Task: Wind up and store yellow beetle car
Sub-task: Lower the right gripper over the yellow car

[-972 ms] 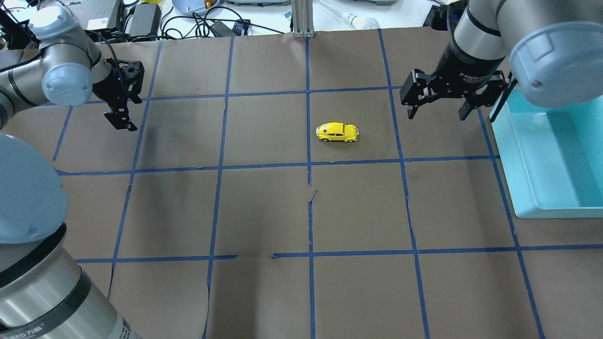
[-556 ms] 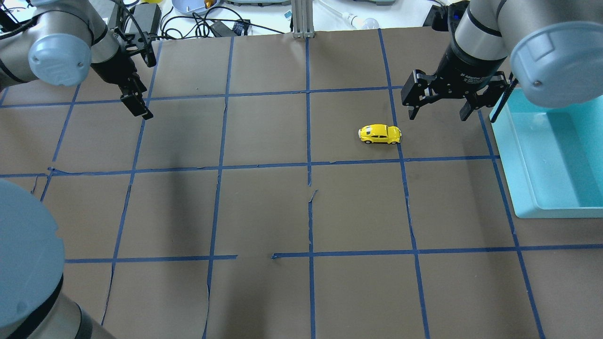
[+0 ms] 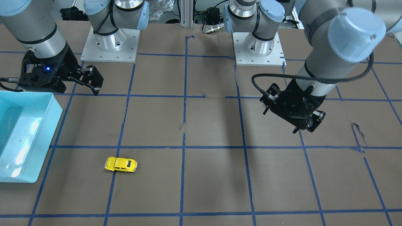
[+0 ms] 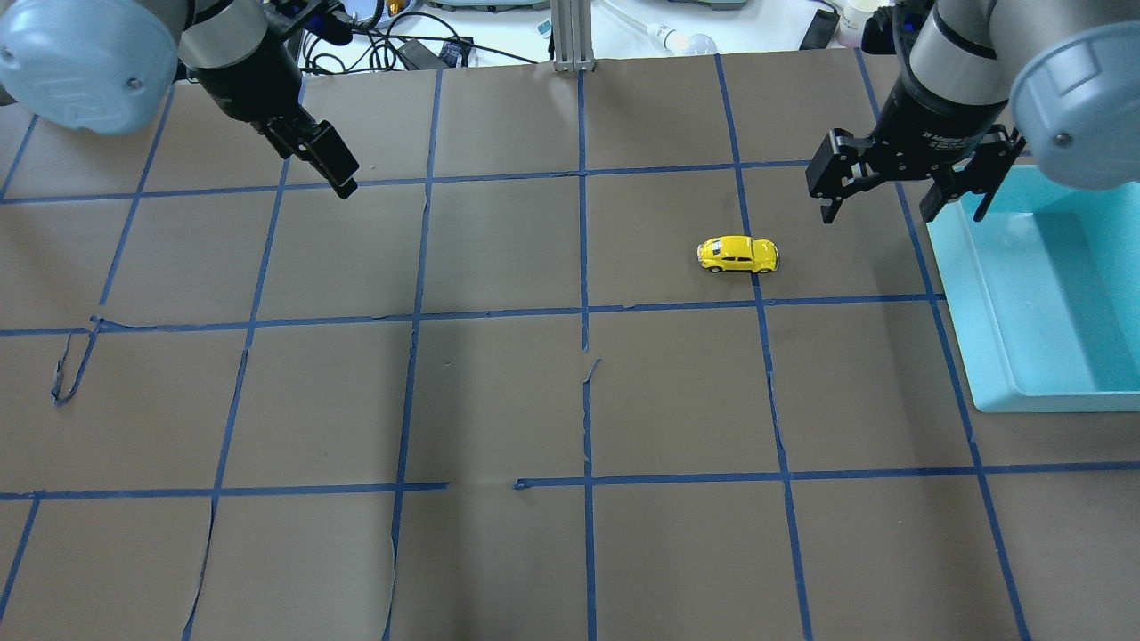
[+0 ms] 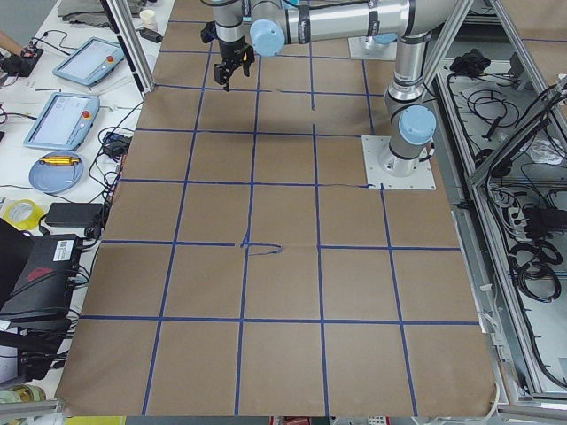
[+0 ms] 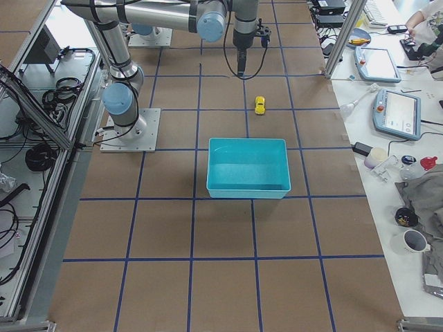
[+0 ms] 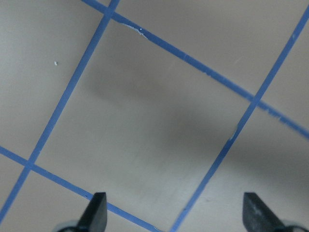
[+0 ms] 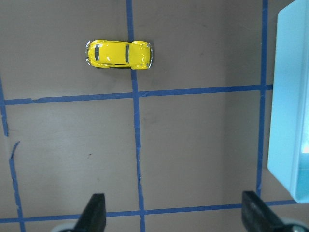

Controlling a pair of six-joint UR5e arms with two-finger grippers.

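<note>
Nothing legible, white lettering [image 4: 946, 135] on right claw [image 4: 877, 212] — too small

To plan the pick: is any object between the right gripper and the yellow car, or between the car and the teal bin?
Nothing visible. Only bare brown paper with flat blue tape lies between the open right gripper and the yellow beetle car, and between the car and the teal bin.
</note>
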